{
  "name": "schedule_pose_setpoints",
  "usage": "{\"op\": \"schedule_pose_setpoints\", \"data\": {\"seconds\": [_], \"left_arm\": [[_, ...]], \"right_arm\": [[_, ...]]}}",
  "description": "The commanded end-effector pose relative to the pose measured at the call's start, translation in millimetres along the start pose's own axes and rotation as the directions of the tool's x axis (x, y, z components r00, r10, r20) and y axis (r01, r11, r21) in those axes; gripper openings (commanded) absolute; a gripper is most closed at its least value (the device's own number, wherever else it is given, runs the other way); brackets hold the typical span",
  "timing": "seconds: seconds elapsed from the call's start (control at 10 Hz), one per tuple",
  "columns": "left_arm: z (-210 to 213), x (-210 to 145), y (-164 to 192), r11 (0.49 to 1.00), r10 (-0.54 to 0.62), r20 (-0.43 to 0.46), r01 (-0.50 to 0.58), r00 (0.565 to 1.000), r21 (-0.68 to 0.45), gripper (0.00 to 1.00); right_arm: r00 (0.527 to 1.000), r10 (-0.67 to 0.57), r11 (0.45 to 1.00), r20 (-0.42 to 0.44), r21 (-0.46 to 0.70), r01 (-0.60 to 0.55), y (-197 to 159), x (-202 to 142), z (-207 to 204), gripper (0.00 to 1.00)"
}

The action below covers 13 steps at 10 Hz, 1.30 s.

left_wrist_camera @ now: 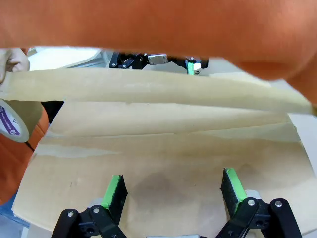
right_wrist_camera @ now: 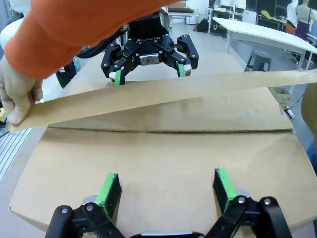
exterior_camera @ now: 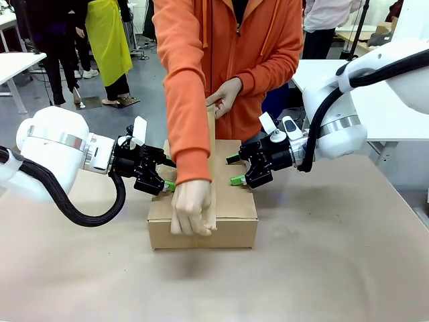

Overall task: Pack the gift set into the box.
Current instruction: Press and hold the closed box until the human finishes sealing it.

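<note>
bright, even light (sleeve blurred)

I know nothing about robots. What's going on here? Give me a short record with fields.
box: brown carton, flaps closed, on the table
tape: brown strip stretched above the top seam
person: one hand pinches the strip at the near edge, the other hand holds it up at the far side
left gripper: open, fingers on the lid
right gripper: open, fingers on the lid

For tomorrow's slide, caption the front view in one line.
Person stretches tape over the closed box; open left gripper and right gripper flank it.
</note>
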<state>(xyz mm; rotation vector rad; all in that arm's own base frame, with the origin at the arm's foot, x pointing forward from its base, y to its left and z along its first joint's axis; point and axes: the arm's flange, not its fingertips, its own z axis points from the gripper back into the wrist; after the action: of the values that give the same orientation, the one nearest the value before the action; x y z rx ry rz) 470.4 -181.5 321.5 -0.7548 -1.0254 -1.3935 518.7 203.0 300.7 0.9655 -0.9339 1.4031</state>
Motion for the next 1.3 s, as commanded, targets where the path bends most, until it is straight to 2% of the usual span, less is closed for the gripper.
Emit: {"op": "schedule_pose_setpoints", "data": {"seconds": [0.0,1.2], "left_arm": [[-0.6,-3.1,-2.2,1.0,-0.011,0.005,0.011,1.0,0.003,1.0],[-0.6,-3.1,-2.2,1.0,-0.011,0.005,0.011,1.0,0.003,1.0]], "right_arm": [[1.0,0.004,1.0,-0.009,-0.003,-0.004,0.7,-0.9,-1.6,1.0],[1.0,0.004,1.0,-0.009,-0.003,-0.004,0.7,-0.9,-1.6,1.0]]}}
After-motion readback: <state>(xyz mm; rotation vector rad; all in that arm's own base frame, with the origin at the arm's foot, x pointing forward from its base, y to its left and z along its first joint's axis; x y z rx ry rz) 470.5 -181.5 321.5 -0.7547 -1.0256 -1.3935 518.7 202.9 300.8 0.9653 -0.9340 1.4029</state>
